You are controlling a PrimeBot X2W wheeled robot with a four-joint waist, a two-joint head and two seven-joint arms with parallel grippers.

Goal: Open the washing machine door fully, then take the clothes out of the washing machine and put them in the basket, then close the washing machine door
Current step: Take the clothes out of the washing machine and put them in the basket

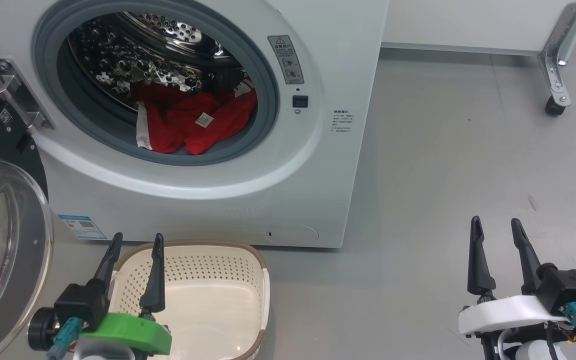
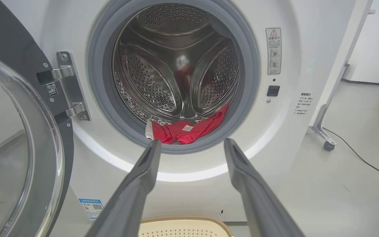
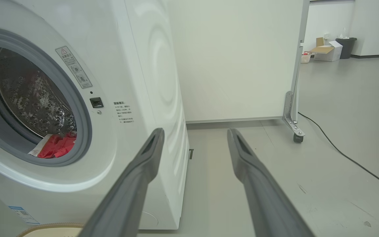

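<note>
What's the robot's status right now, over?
Both open, empty: left gripper, right gripper. Task: washing machine door swung open, red clothes inside the washing machine, basket empty. Nothing blocking the opening.

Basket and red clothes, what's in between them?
In the head view, the grey seal and the white front of the washer lie between the clothes and the basket.
</note>
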